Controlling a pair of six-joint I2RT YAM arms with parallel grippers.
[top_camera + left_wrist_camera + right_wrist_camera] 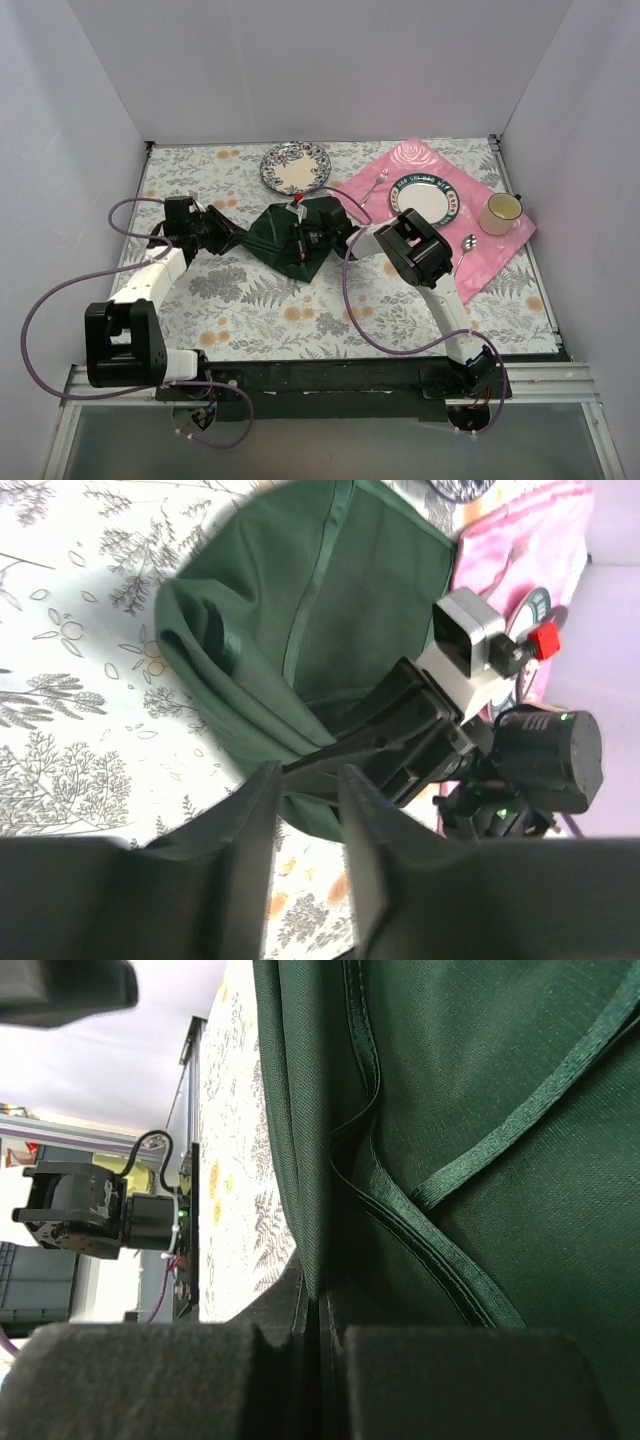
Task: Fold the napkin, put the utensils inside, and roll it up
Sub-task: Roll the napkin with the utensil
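The dark green napkin (270, 228) lies bunched in loose folds in the middle of the table. My right gripper (300, 250) reaches in from the right and is shut on a hemmed fold of the napkin (500, 1080); its jaws (320, 1305) meet on the cloth edge. My left gripper (235, 243) sits at the napkin's left corner. In the left wrist view its fingers (308, 775) stand a little apart, with tablecloth showing through the gap and the napkin (370, 580) just past the tips. The right gripper's black finger (380, 735) crosses there. The utensils are visible.
A floral plate (295, 167) stands behind the napkin. At the right a pink rose placemat (500, 250) carries a rimmed plate (428, 200), a cream cup (502, 212), a silver fork (378, 185) and a silver spoon (468, 243). White walls enclose three sides.
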